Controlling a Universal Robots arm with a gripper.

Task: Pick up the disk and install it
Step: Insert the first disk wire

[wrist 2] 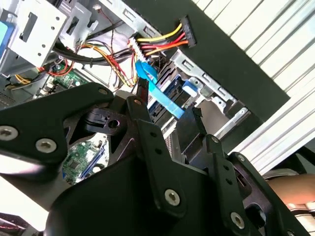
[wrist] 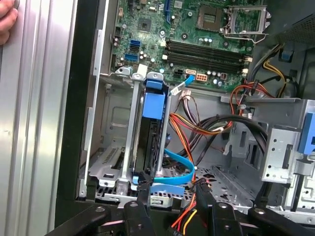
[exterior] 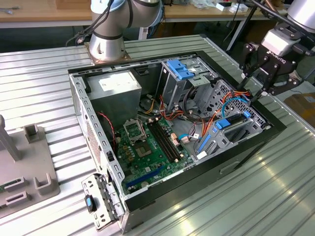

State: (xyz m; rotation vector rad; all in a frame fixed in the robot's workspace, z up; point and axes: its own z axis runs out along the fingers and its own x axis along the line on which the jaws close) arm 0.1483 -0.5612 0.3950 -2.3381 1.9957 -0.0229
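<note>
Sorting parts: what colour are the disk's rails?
Bright blue; the disk shows best in the first wrist view.

Dark-grey disk [wrist: 150, 140] (bright blue along its edges); green motherboard [wrist: 187, 37].

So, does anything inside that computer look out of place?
Nothing looks broken. The disk sits straight in its bay, but a thin blue cable loops loose beside it, and a power plug hangs free near the case wall.

Ribbed metal tabletop [exterior: 44, 73], pale wooden workbench [exterior: 44, 12] behind, bright glare
</note>
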